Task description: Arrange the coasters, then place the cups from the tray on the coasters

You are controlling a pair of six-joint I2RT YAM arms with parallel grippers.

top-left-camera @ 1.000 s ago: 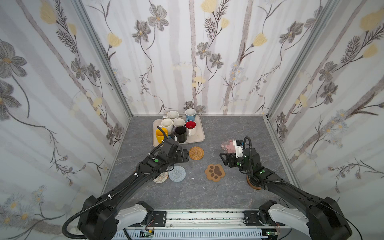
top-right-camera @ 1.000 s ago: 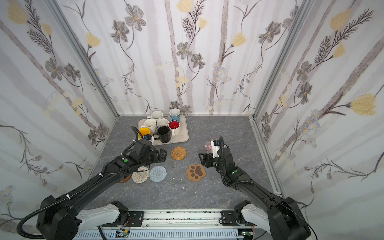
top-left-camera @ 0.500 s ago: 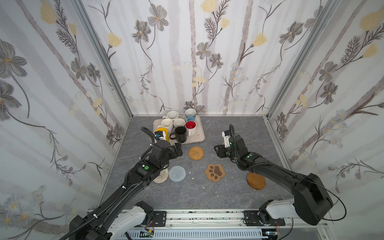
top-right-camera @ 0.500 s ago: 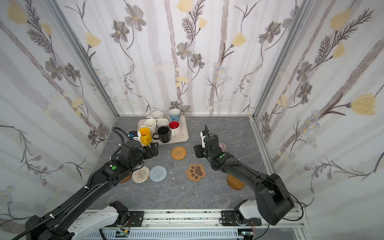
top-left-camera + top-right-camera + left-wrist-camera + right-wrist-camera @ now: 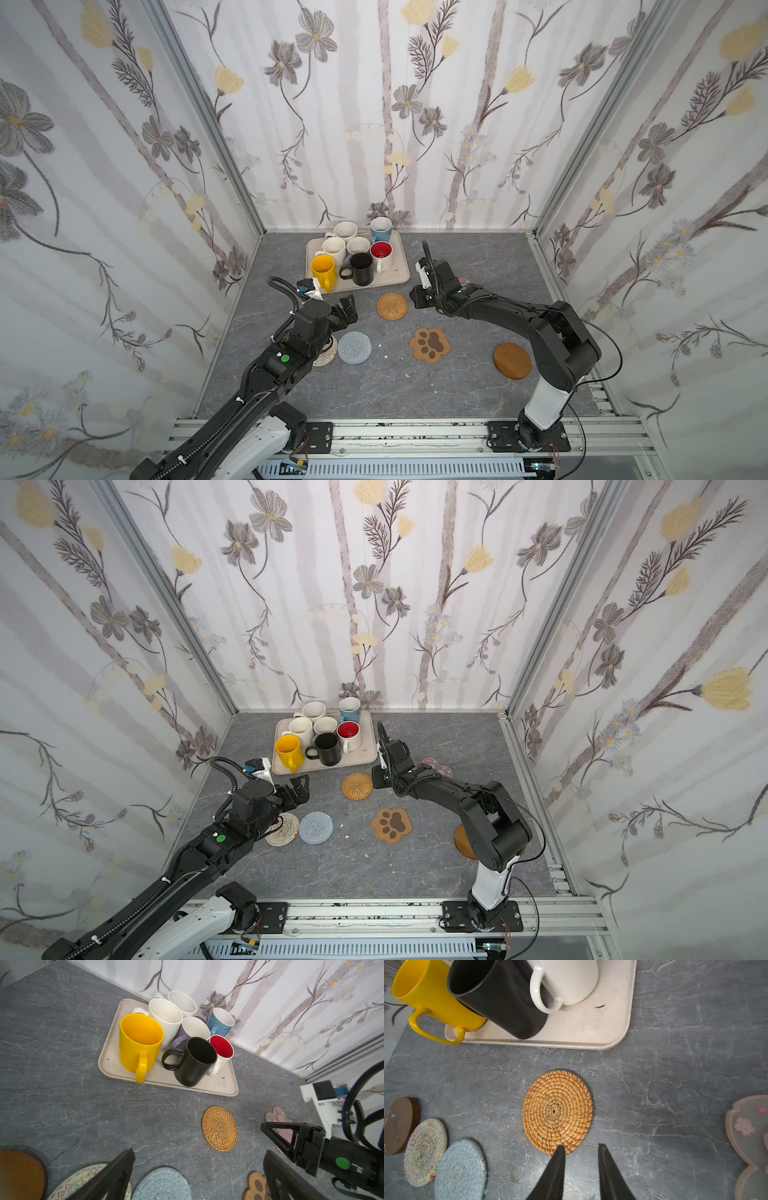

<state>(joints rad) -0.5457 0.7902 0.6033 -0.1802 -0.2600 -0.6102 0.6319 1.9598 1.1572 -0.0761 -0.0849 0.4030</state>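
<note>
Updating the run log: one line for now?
cups on tray | coasters bare | left gripper open | right gripper open by rattan coaster

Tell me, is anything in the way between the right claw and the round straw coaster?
No, nothing visible. In the right wrist view the right gripper is right at the edge of the round rattan coaster, with only bare gray tabletop around it. The tray lies beyond the coaster.

— What's sitting on the tray (image 5: 223,1084)?
— Seven mugs (image 5: 166,1014) are crowding it, the yellow mug (image 5: 139,1043) and black mug (image 5: 195,1064) standing nearest the camera.
— The left gripper (image 5: 198,1154)?
— Its jaws are gaping wide; a rattan coaster (image 5: 219,1128) is lying on the bench (image 5: 62,1088) between them and the tray.
</note>
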